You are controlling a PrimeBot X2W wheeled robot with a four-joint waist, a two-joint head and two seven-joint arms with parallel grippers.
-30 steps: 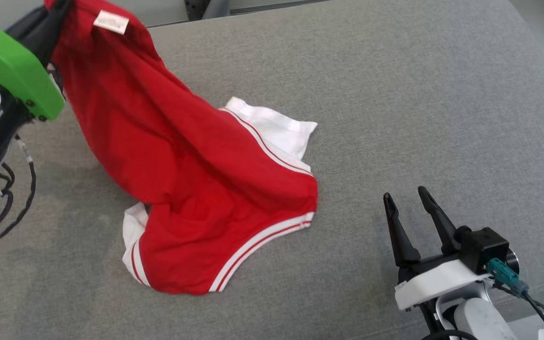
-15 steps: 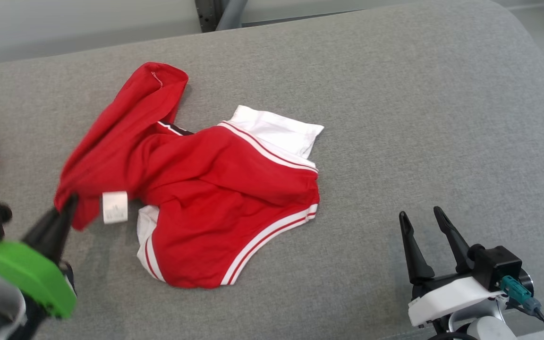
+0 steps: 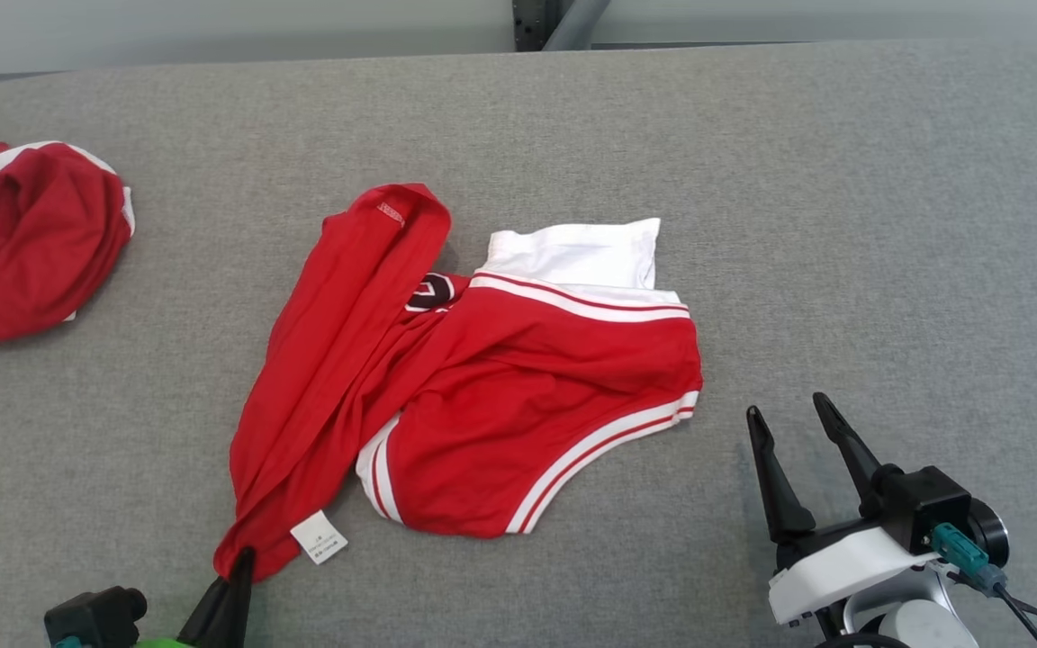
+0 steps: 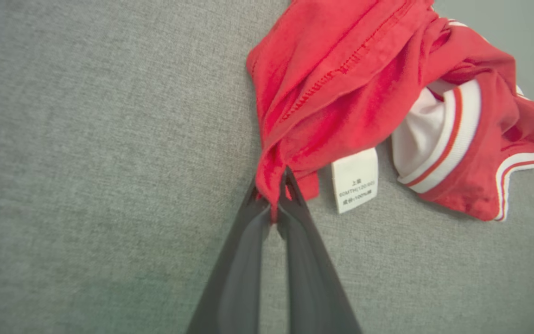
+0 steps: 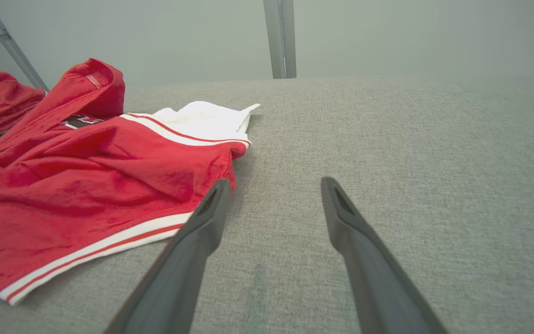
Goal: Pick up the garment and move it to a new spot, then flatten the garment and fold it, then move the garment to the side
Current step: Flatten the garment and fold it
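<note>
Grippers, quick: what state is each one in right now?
Left gripper: closed, pinching the red garment at its edge, near its white label.
Right gripper: open, holding nothing.

The crumpled red cloth garment [image 3: 500,396] has white bands with thin red stripes, a black emblem [image 3: 431,292] and a white label [image 3: 319,537]. The grey woven cloth surface [image 3: 843,225] is plain. Another bunched red garment [image 3: 23,243] shows white.
</note>
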